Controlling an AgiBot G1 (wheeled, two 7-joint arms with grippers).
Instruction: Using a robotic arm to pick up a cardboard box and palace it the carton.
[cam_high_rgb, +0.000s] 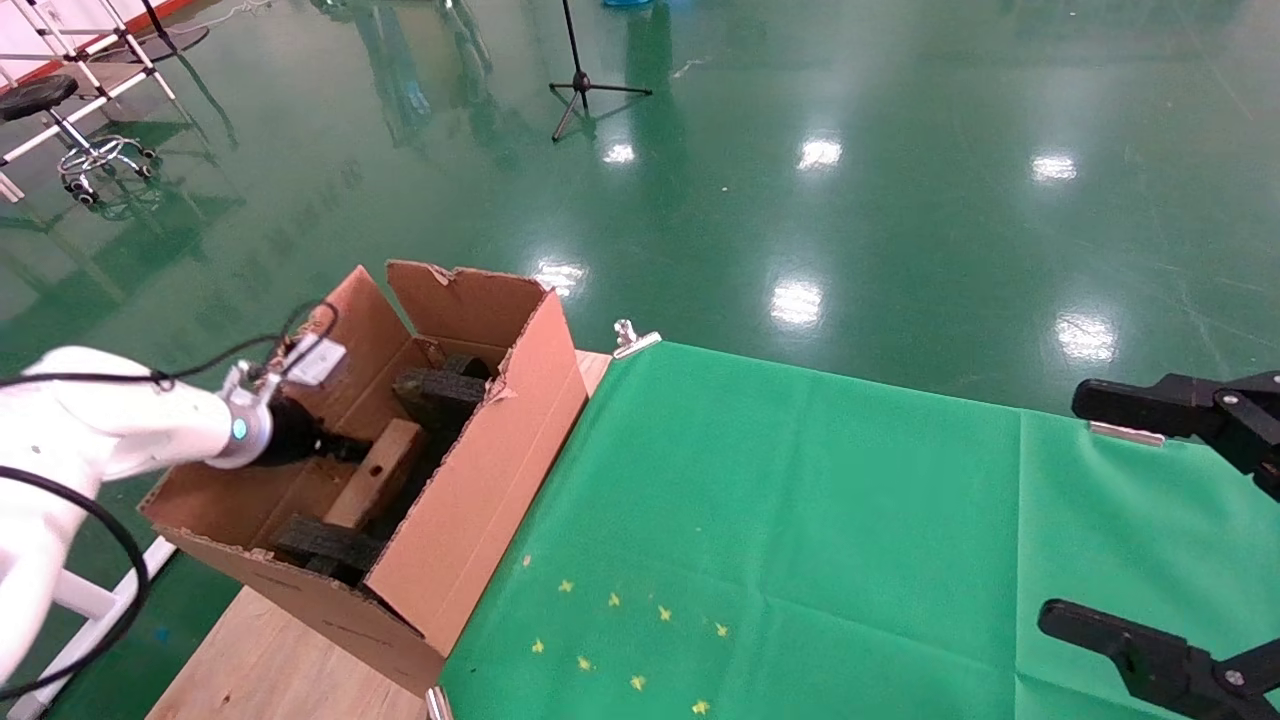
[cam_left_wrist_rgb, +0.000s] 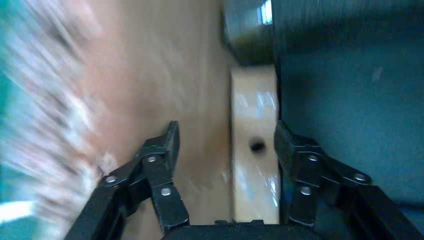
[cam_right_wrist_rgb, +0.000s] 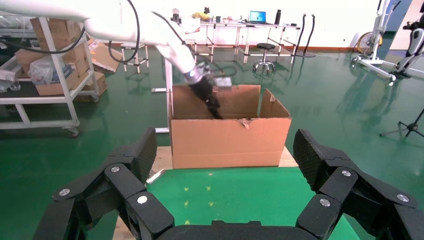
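The light wooden counter (cam_high_rgb: 270, 665) is covered for the most part by a bright green cloth (cam_high_rgb: 800, 500), which silver metal clips (cam_high_rgb: 632, 338) hold at the far edge. Small yellow marks (cam_high_rgb: 625, 640) are scattered on the cloth near its front. The large brown corrugated carton (cam_high_rgb: 470, 500) stands on the bare wood at the left end, just beside the cloth's edge.

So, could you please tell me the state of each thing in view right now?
Carton: flaps open, standing on the table beside the green cloth.
Cardboard box: inside the carton, lying among black foam.
Left pincer: open, inside the carton, one finger on each side of the cardboard box.
Right pincer: open, empty, over the green cloth.
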